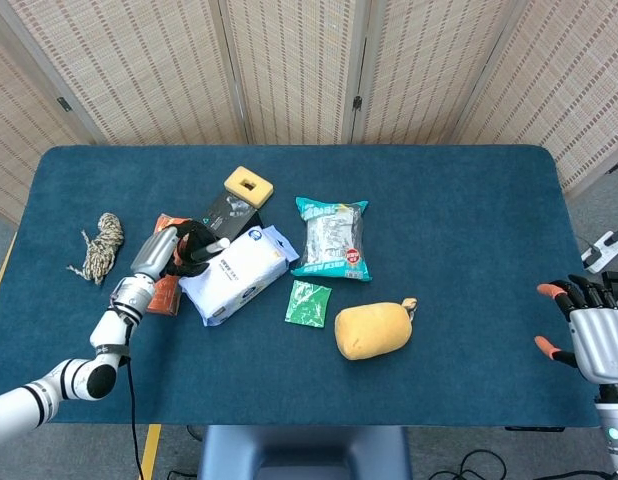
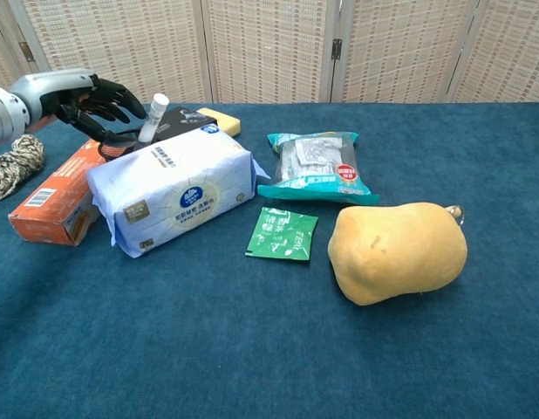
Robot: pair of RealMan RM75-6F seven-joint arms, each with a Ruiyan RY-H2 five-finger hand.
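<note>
My left hand hovers open above the orange box, its fingers spread toward the small white tube sticking up by the black pouch. It holds nothing. Just right of it lies the white tissue pack. My right hand stays open near the table's right front edge, seen in the head view alone and far from every object.
A yellow sponge block, a teal snack bag, a green sachet and a yellow plush pouch lie mid-table. A rope bundle sits at the left. The blue table stretches right.
</note>
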